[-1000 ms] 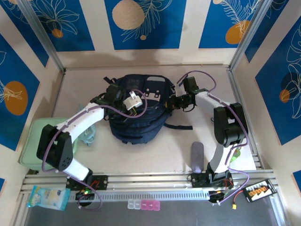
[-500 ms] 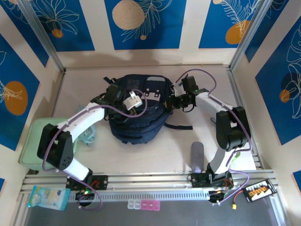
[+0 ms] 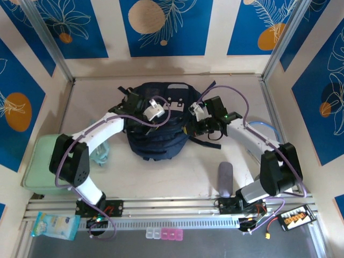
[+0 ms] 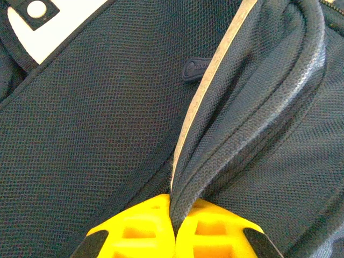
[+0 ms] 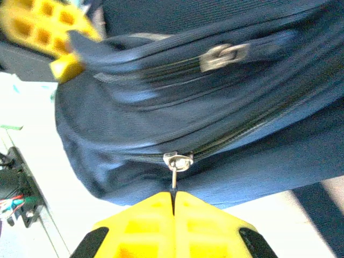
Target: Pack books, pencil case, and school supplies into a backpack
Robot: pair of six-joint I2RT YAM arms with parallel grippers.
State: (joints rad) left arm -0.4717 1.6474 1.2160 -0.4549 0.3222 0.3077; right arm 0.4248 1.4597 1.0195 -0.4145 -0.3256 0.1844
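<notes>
The navy backpack (image 3: 156, 137) lies in the middle of the table. My left gripper (image 3: 152, 122) sits on its top, shut on a piped fold of the fabric (image 4: 231, 134) beside the pale grey stripe (image 4: 215, 70). My right gripper (image 3: 188, 128) is at the backpack's right side, shut on the metal zipper pull (image 5: 173, 180) just under the slider (image 5: 178, 160). In the right wrist view the left gripper's yellow fingers (image 5: 37, 27) show at the top left. The grey pencil case (image 3: 225, 179) lies on the table near the right arm's base. The books are out of view.
A pale-green flat box (image 3: 37, 164) lies at the left edge with a teal item (image 3: 100, 153) beside it. A snack packet (image 3: 54, 226) rests on the near rail. A dark strap (image 3: 207, 144) trails right of the backpack. Walls enclose the table.
The right gripper has moved nearer and leftward along the backpack's right side, still on the zipper pull, and its arm has swung out. The left gripper shifted slightly towards the back.
</notes>
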